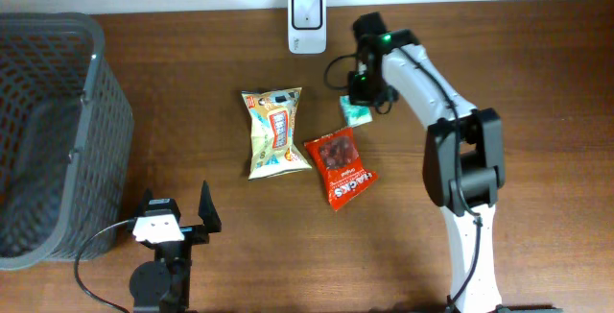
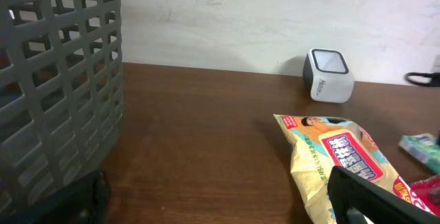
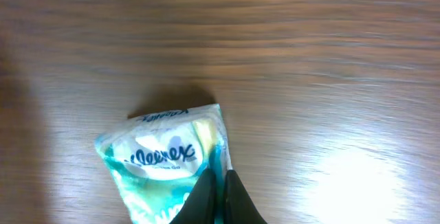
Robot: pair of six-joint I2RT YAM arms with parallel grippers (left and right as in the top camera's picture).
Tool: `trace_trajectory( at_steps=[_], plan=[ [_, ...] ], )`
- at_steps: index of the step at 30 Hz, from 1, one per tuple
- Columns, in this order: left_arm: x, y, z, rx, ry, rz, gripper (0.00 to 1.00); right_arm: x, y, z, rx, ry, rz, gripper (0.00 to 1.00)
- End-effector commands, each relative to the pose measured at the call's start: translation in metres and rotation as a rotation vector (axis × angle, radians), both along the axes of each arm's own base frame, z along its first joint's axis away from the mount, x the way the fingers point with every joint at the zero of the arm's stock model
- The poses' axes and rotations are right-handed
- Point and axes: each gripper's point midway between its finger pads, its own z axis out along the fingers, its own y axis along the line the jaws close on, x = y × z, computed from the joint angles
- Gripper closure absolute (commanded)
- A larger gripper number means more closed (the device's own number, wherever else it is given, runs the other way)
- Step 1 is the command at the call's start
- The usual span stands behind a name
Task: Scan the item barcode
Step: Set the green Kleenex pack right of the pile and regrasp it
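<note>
Right gripper [image 3: 218,177] pinches edge of small teal-and-white Kleenex tissue pack [image 3: 161,157], likely for carrying to white boxy scanner [image 1: 307,11]; left gripper [image 1: 177,209] parked, jaws wide.

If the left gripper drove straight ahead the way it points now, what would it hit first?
Probably nothing: the left gripper points along bare table, passing between the basket and the yellow snack bag. Depth is unclear.

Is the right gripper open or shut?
Shut. The right gripper has its fingers together, pinching the tissue pack edge.
</note>
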Motion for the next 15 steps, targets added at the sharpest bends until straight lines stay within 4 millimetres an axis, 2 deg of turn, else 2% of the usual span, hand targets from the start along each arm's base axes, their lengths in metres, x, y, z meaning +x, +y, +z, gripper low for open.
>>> trace_trajectory(
  at_steps=[1, 2, 4, 5, 12, 13, 15],
  plan=[
    [0.0, -0.001, -0.002, -0.005, 0.001, -0.004, 0.01, 0.01, -0.012, 0.037, -0.015, -0.074, -0.021, 0.72],
    [0.0, -0.001, -0.002, -0.005, 0.001, -0.004, 0.01, 0.008, -0.013, 0.036, -0.022, -0.064, -0.008, 0.55],
    [0.0, -0.001, -0.002, -0.005, 0.001, -0.004, 0.01, 0.002, -0.018, 0.034, -0.043, -0.042, -0.007, 0.39],
    [0.0, -0.001, -0.002, -0.005, 0.001, -0.004, 0.01, 0.0, -0.018, 0.034, -0.045, -0.032, -0.006, 0.34],
    [0.0, -0.001, -0.002, -0.005, 0.001, -0.004, 0.01, -0.012, -0.02, 0.028, -0.061, 0.016, 0.076, 0.34],
    [0.0, -0.001, -0.002, -0.005, 0.001, -0.004, 0.01, -0.014, -0.02, 0.023, -0.064, 0.028, 0.084, 0.36],
    [0.0, -0.001, -0.002, -0.005, 0.001, -0.004, 0.01, -0.018, -0.017, 0.01, -0.043, 0.054, 0.087, 0.53]
  ],
)
